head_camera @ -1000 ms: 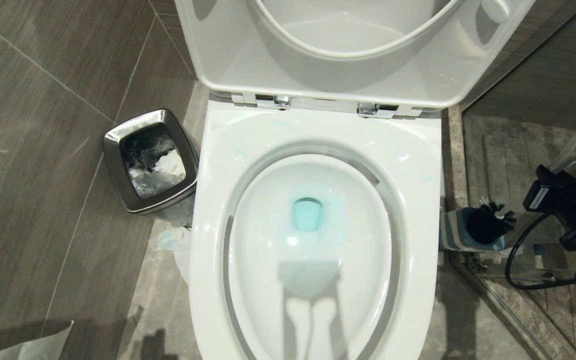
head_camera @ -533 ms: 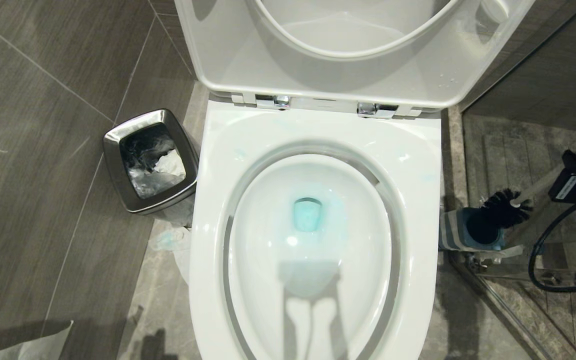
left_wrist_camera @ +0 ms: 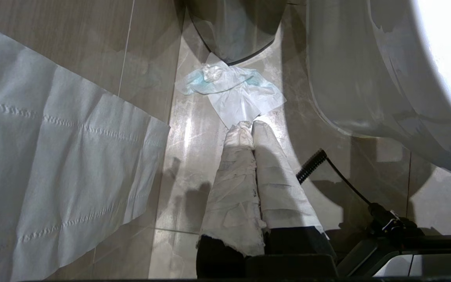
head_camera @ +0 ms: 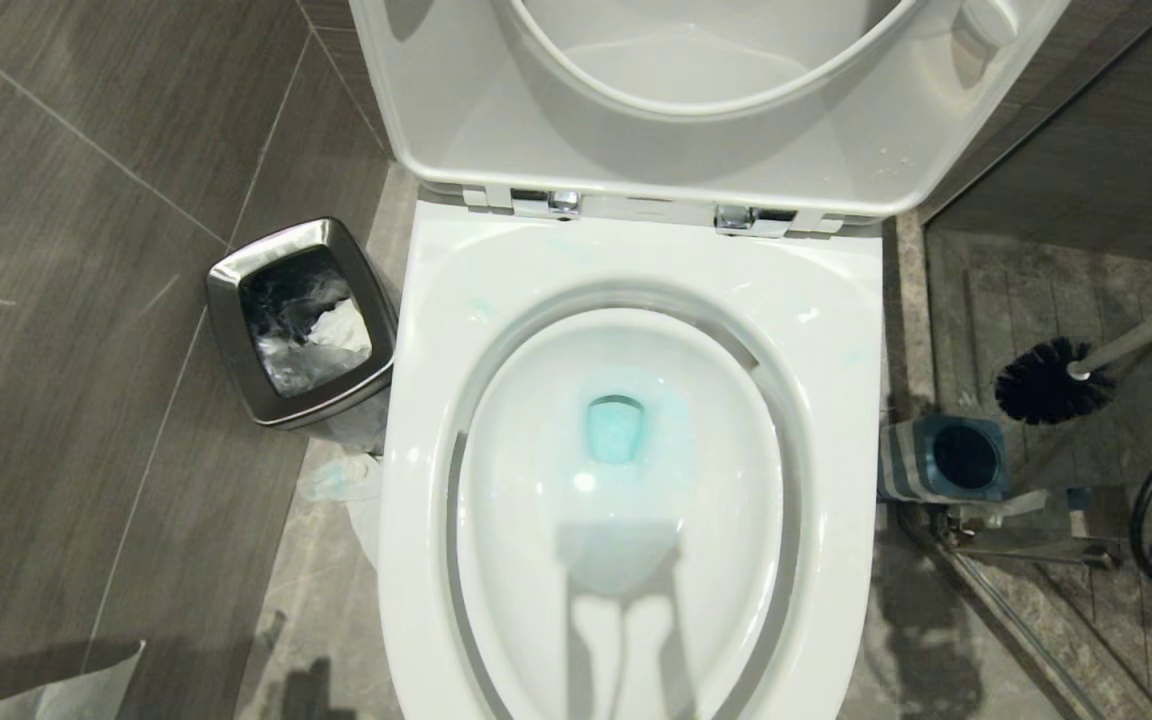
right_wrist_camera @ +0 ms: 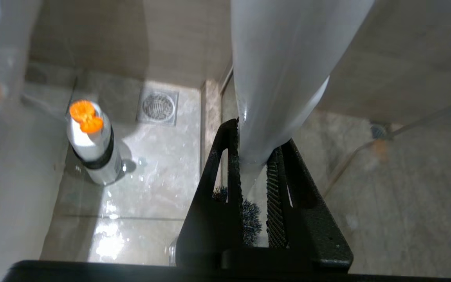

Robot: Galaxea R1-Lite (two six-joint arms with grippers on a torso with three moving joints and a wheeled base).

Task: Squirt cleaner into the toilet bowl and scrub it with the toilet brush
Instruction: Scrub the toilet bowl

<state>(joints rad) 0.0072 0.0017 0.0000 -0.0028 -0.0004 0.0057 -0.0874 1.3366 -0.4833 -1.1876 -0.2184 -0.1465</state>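
Right gripper [right_wrist_camera: 253, 156] jaws clamp the slim white toilet brush [head_camera: 1056, 379], raised right of the white ceramic toilet bowl [head_camera: 626, 450]. Risk: bristles dripping onto the floor in transit. Left gripper [left_wrist_camera: 248, 131] jaws closed, empty

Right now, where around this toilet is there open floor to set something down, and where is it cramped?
Widest bare stretch: the grey tiles left of the steel bin. Between the bin and the toilet bowl it is tight, with crumpled tissue lying there. On the right it is crowded: the brush holder, the lifted toilet brush clamped in the right gripper, a glass edge and a cable.
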